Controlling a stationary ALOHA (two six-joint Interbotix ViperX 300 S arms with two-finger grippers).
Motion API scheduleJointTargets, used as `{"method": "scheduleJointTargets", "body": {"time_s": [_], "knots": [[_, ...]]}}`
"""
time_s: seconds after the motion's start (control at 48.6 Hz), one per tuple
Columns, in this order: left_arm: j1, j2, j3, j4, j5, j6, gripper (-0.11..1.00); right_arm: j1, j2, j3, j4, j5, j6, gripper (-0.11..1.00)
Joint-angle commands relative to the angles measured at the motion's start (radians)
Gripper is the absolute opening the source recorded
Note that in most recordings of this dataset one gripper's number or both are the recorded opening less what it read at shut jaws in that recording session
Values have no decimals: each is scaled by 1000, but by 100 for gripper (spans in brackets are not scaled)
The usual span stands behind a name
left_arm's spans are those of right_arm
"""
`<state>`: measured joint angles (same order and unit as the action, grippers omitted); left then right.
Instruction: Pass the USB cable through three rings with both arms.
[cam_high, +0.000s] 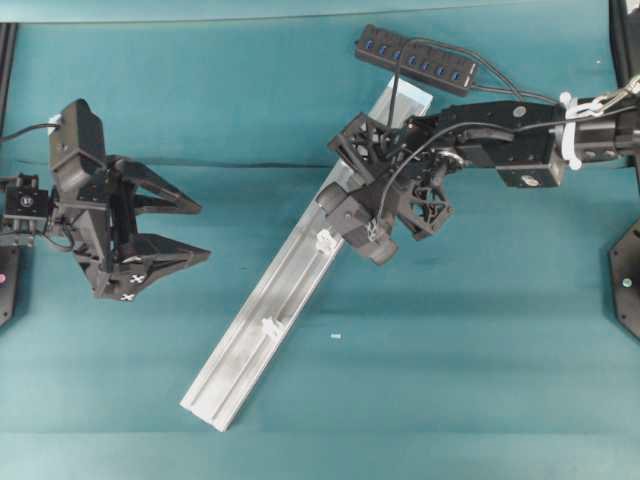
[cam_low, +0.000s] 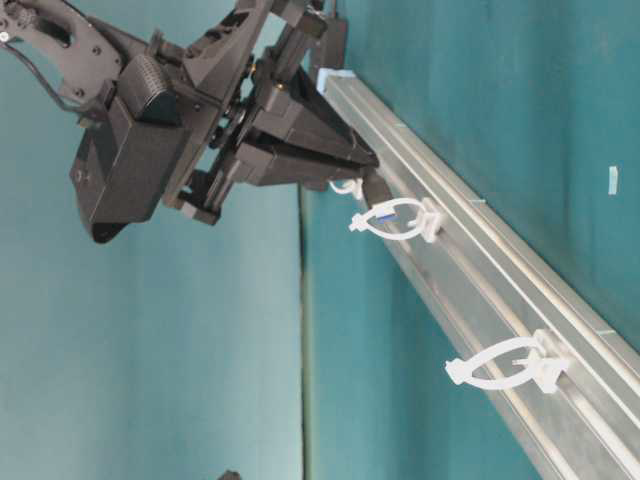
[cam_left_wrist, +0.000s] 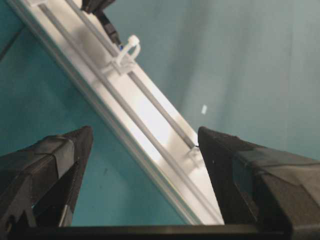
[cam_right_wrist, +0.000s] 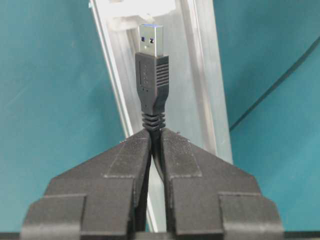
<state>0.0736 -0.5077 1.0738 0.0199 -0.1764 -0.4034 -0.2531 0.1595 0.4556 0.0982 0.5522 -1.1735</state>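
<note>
My right gripper (cam_right_wrist: 156, 132) is shut on the USB cable just behind its black plug (cam_right_wrist: 151, 75). It hangs low over the silver rail (cam_high: 290, 290). The plug's metal tip (cam_low: 385, 212) sits at the mouth of a white ring (cam_low: 395, 220), the middle one (cam_high: 325, 240). A second ring (cam_high: 270, 326) stands further down the rail. A white bit of a third ring (cam_low: 345, 187) peeks out beside the right fingertips. My left gripper (cam_high: 205, 230) is open and empty, left of the rail. It faces the rail and a ring (cam_left_wrist: 127, 52).
The black multi-port hub (cam_high: 415, 60) with blue sockets lies at the back by the rail's far end. Its cord (cam_high: 480, 65) loops over to my right arm. A tiny white scrap (cam_high: 336, 336) lies on the teal cloth right of the rail.
</note>
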Motion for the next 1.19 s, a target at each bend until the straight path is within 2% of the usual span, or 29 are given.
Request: {"method": "scheduleJointTargets", "body": {"time_s": [0.0,0.72,1.172], "knots": [[-3,-8,-11,3,-3,-2,92,12,6,-3,3,-5,0,8],[-5,-2,-14,3,-3,-5,92,46,17,-8,11,-35,8,8],[-8,44,-41,3,-21,-6,92,94,18,-21,58,-77,8,8]]}}
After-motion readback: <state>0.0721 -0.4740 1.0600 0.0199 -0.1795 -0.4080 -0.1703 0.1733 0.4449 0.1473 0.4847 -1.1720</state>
